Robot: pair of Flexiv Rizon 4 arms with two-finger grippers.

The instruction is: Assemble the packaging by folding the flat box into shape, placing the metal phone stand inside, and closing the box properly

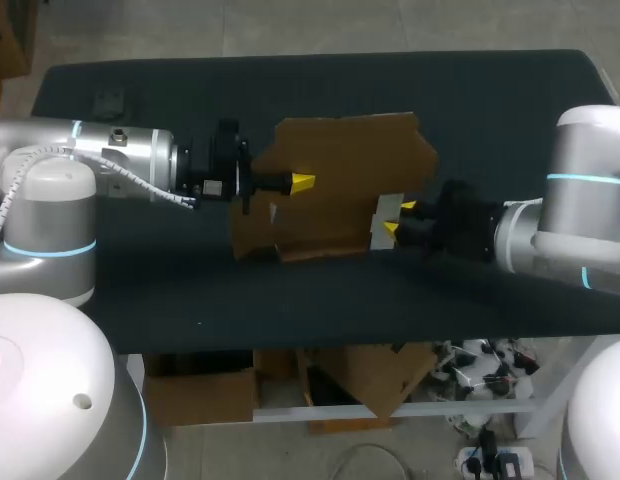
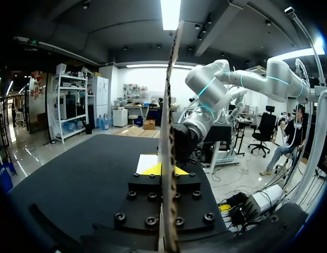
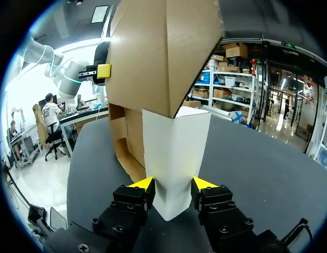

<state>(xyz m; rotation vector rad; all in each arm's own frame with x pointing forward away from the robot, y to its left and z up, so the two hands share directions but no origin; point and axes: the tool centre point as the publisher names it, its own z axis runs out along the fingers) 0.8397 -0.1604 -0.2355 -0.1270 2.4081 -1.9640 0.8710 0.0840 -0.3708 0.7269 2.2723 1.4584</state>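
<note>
Cardboard box (image 1: 335, 185), partly folded, is being held over the table's (image 1: 290, 290) middle. Its left edge is being clamped by the left gripper (image 2: 162, 169), and its pale flap (image 3: 174, 153) is between the right gripper's open fingers.

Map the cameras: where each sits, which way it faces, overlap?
Head: above, behind, looking down at table; left arm, right arm show.
Left wrist: along left gripper, shut on box edge-on; right arm beyond.
Right wrist: along right gripper, open around box's white flap.
Shared: box; wrist views face each other.
</note>
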